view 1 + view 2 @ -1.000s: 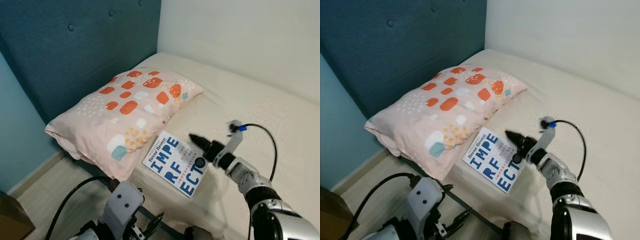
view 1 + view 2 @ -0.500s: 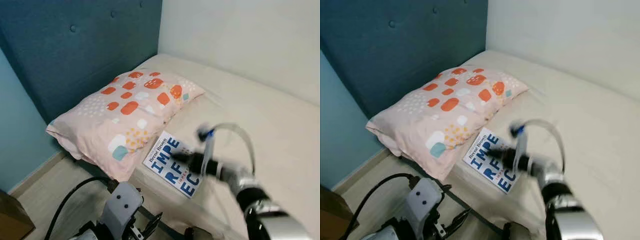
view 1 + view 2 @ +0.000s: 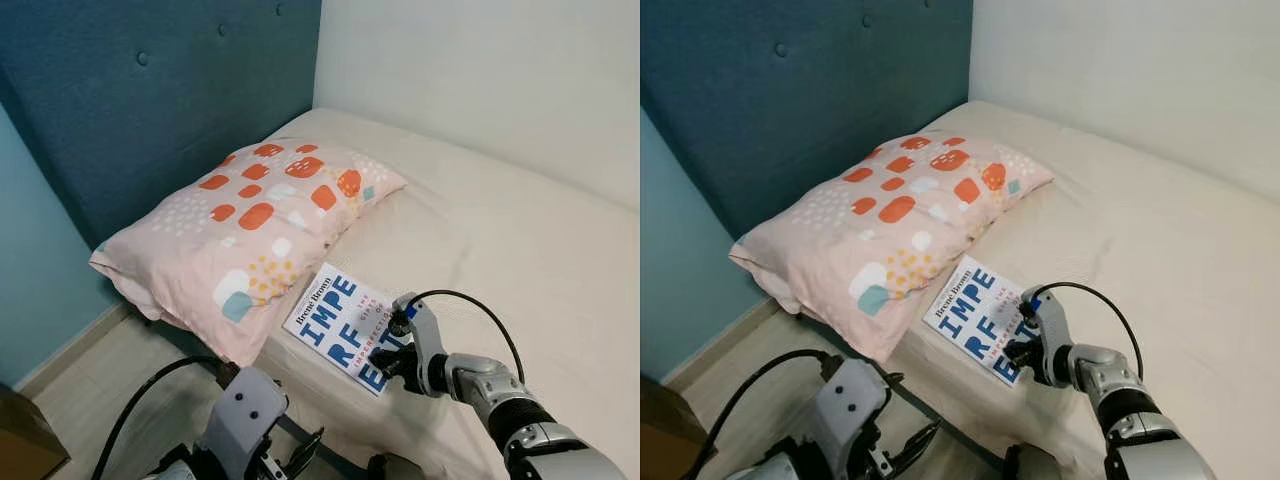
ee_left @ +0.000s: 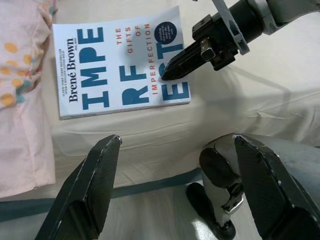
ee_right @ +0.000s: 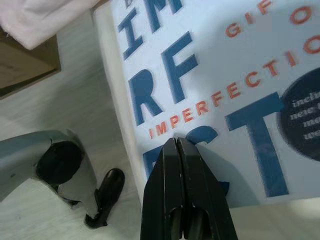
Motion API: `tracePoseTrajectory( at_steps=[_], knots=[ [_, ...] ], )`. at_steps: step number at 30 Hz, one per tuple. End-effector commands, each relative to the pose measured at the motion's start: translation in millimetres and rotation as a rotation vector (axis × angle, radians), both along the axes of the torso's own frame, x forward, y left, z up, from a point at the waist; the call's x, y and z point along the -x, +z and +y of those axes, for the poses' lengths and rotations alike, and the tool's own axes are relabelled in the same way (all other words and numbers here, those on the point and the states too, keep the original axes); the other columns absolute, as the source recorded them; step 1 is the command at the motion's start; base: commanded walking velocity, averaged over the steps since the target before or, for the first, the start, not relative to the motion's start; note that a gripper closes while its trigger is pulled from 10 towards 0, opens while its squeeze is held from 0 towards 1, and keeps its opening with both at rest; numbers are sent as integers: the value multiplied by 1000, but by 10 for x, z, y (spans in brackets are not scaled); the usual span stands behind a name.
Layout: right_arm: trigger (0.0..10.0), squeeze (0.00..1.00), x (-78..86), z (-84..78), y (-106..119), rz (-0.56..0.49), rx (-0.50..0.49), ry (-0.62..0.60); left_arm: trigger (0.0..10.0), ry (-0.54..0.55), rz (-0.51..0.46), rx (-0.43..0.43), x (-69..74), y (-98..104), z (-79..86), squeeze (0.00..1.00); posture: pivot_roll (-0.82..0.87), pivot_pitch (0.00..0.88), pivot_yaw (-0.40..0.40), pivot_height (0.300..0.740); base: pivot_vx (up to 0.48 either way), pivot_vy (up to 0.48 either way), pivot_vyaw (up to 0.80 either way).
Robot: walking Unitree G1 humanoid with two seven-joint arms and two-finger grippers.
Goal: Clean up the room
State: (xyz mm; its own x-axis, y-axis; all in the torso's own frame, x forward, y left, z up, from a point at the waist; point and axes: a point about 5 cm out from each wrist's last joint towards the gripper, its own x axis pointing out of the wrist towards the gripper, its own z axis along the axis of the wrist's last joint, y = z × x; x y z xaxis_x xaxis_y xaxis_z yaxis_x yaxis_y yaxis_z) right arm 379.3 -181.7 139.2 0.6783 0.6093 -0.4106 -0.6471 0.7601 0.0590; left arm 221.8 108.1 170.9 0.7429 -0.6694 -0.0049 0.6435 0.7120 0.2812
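Note:
A white book (image 3: 345, 322) with large blue letters lies flat on the bed, near its front edge and beside the pillow. My right gripper (image 3: 378, 362) is shut, its tips pressed together on the cover at the book's near corner (image 5: 210, 65). The closed fingers (image 5: 182, 200) hold nothing between them. My left gripper (image 4: 177, 140) hangs low beside the bed, open, with its two black fingers (image 4: 95, 185) spread wide. From there the book (image 4: 120, 60) and the right gripper's tips (image 4: 165, 75) lie beyond its fingers.
A pink pillow (image 3: 240, 225) with orange patches lies left of the book, against a dark blue headboard (image 3: 150, 90). The beige mattress (image 3: 520, 230) stretches right to a white wall. Wooden floor (image 3: 90, 390) and a brown box (image 3: 25, 440) lie left of the bed.
My right gripper has swung down from above the book's far side to its near corner, and its tips now rest on the cover. The book and the left arm have not moved.

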Motion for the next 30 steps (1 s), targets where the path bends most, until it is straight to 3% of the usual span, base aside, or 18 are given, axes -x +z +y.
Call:
tracePoseTrajectory(
  at_steps=[1,11,23,30],
  knots=[
    [0,0,100,-27,-162,83,0,49,10000,-36,32,-20,59,-72,-33,0,63,417,-67,597,0,0,0],
    [0,0,139,80,-205,125,-73,115,10000,-49,38,-21,88,-83,-56,0,63,421,-69,597,0,0,0],
    [0,0,213,187,-399,187,32,154,10000,-53,41,-29,86,-94,-56,0,66,424,-73,597,0,0,0],
    [0,0,151,134,-353,120,57,61,10000,-47,39,-29,82,-92,-49,0,64,421,-71,597,0,0,0]
  ],
)
